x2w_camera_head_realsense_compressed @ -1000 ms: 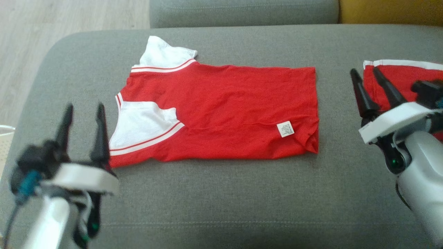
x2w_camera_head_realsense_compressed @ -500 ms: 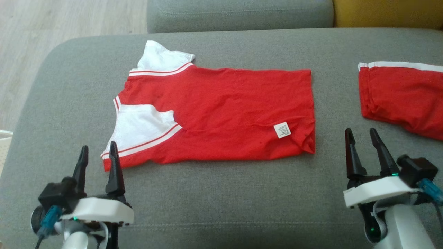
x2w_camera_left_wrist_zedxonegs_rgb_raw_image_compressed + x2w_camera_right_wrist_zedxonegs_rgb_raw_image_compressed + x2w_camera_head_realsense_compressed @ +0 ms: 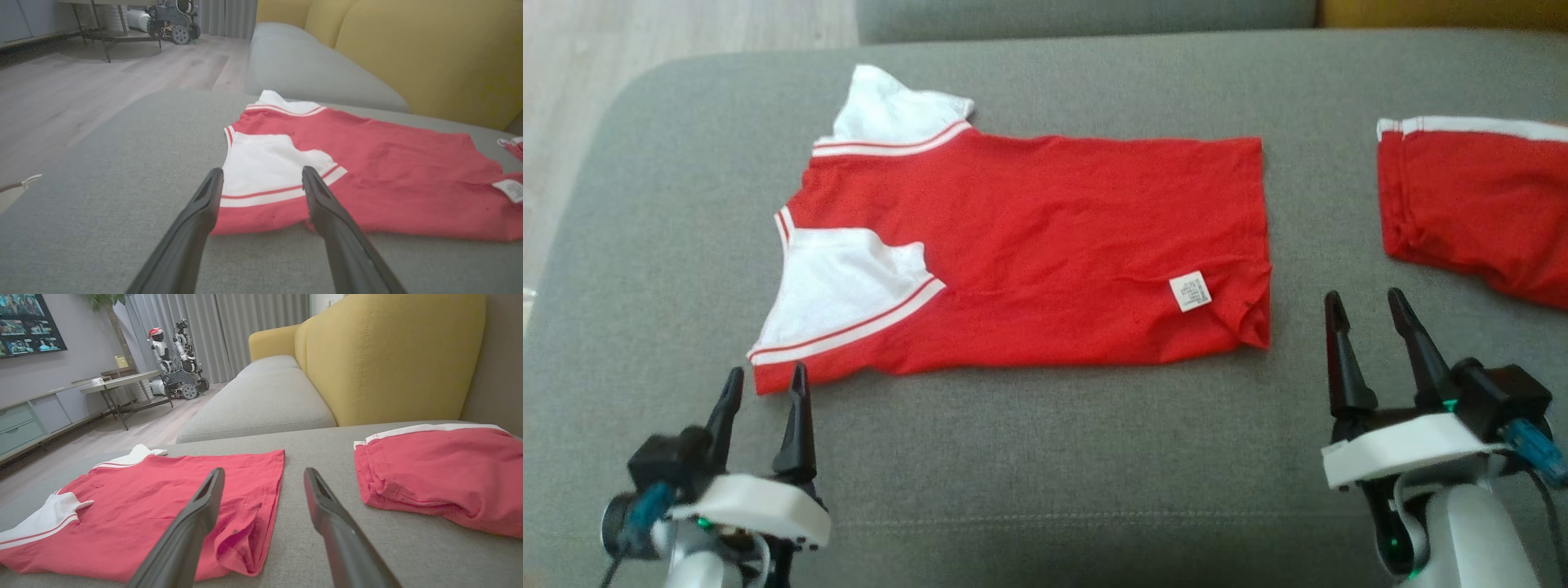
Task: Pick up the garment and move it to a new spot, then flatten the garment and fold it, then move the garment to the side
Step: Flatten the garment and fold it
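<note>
Garment (image 3: 1045, 245) lies long-axis across mid-frame, above both spread, empty grippers; left gripper (image 3: 768, 371) sits just below its lower-left corner, right gripper (image 3: 1364, 296) further off.

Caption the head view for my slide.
Left gripper and right gripper, both open, poised before a red-and-white shirt spread on a grey fabric cushion, folded red garment at right.
</note>
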`<state>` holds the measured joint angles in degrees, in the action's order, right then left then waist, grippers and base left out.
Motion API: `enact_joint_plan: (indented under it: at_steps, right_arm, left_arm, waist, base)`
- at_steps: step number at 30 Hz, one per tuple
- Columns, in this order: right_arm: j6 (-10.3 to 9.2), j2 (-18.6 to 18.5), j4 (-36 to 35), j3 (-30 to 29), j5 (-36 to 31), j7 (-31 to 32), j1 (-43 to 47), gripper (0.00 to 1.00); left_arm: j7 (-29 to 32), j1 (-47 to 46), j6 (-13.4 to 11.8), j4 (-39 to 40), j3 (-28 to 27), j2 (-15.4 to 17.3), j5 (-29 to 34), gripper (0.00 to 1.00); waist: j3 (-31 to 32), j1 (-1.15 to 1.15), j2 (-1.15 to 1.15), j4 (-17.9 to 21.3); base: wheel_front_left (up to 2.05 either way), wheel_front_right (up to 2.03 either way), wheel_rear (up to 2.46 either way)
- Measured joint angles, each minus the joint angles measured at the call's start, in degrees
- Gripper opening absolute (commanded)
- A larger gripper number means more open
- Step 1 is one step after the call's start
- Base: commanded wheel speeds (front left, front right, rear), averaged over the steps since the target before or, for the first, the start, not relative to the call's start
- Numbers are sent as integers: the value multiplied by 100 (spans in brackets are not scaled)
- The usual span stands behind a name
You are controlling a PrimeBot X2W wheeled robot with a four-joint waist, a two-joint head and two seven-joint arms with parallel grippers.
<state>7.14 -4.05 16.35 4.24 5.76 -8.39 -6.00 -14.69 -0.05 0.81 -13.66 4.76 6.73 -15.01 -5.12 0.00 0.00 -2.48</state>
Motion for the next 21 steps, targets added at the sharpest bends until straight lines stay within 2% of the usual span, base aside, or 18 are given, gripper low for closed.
enact_joint_plan:
  at_steps: [1, 3, 9, 21]
  right_arm:
    - [0, 18, -96, 60, -4, 33, -14, 100]
    - [0, 37, -172, 142, -21, 79, -51, 100]
    - [0, 71, -355, 318, -35, 104, -424, 100]
    - [0, 73, -410, 398, -1, 87, -514, 100]
  left_arm:
    - [80, -142, 142, -285, 47, 92, 38, 100]
    - [269, -351, 270, -520, 98, 214, 30, 100]
    - [684, -980, 524, -1058, 227, 591, -32, 100]
    - [938, -1359, 583, -2103, 219, 962, -275, 100]
  waist:
    - [-93, 0, 0, 18]
    - [-197, 0, 0, 38]
    - [-538, 0, 0, 110]
    - [-805, 0, 0, 220]
  base:
    - [0, 0, 0]
    - [0, 0, 0]
    - [0, 0, 0]
    - [0, 0, 0]
